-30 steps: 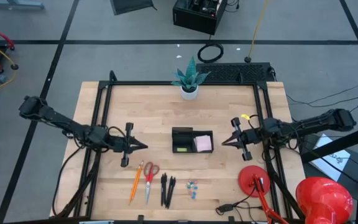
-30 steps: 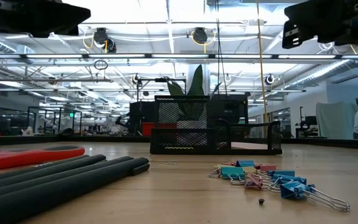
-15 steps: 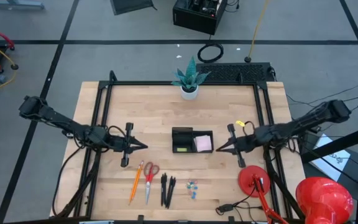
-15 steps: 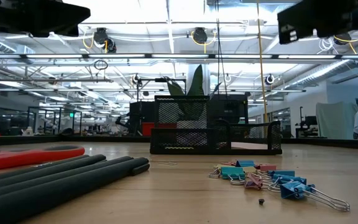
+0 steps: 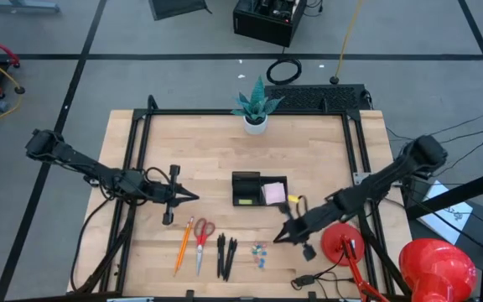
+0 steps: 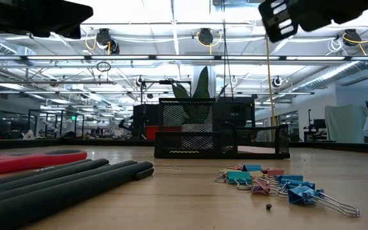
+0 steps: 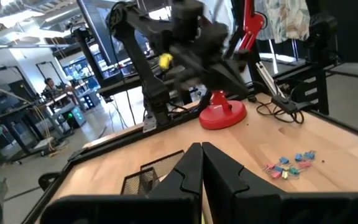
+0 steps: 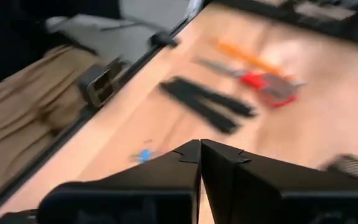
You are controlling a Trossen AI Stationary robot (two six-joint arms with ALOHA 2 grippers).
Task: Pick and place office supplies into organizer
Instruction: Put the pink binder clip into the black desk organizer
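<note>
Black mesh organizer (image 5: 259,190) mid-table (pink pad inside); supplies (image 5: 216,249) lie before it.

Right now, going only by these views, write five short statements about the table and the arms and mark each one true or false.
1. The pink sticky-note pad lies inside the organizer. True.
2. The right gripper holds a pen. False: its fingers are shut on nothing, near the small blue clips.
3. The red-handled scissors lie between the orange pencil and the three black pens. True.
4. The left gripper is over the organizer. False: it sits to the organizer's left, beyond the pencil and scissors, fingers shut.
5. The clips are already in the organizer. False: they lie on the bare wood in front of it.
</note>
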